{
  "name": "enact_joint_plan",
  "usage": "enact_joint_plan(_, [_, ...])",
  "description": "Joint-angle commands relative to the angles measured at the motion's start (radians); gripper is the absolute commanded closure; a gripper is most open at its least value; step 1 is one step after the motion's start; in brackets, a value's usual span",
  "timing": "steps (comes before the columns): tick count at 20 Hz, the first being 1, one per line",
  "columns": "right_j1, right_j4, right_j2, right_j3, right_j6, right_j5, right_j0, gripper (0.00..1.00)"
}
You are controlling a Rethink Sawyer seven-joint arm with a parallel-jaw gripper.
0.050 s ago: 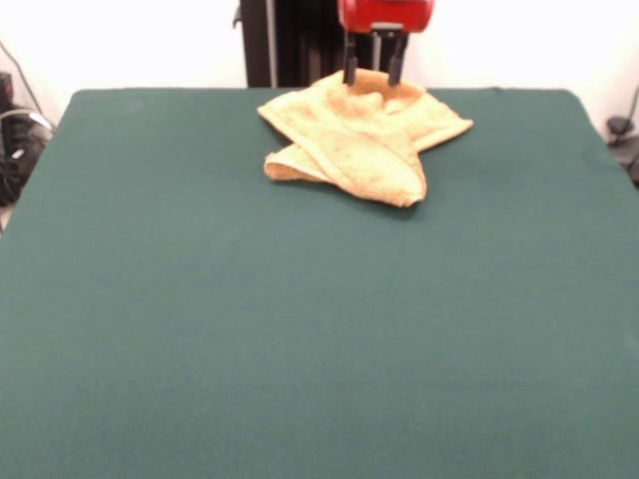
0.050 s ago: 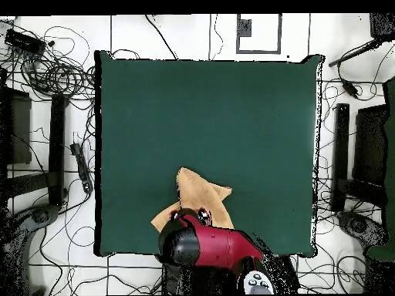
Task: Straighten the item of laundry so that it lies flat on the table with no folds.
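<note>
The item of laundry (image 1: 349, 140) is a yellow-orange towel lying crumpled near the far edge of the green table (image 1: 300, 329), with one layer folded over another and a corner sticking out to the right. My gripper (image 1: 372, 75) stands open over the towel's far part, its two dark fingertips down at the cloth and spread apart. In the overhead view the towel (image 2: 199, 193) lies near the table's (image 2: 216, 116) bottom edge, and the red arm (image 2: 212, 247) covers part of it, with the two fingertips showing at the cloth.
Tangled cables (image 2: 58, 73) and dark stands (image 2: 351, 154) surround the table on the floor. Broad green cloth stretches from the towel toward the table's other edges.
</note>
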State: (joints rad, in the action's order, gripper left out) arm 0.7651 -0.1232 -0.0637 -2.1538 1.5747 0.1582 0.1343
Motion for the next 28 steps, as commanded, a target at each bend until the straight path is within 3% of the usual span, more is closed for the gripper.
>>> enact_joint_plan(1, [-0.024, 0.074, 0.081, 0.085, 0.163, 0.163, -0.043, 0.00])
enact_joint_plan(12, [-0.006, 0.095, 0.066, 0.192, 0.164, 0.324, -0.081, 0.00])
enact_joint_plan(25, [-0.015, 0.098, 0.093, 0.181, 0.153, 0.290, -0.050, 0.00])
enact_joint_plan(28, [0.016, 0.090, 0.105, 0.125, 0.141, 0.262, -0.036, 0.00])
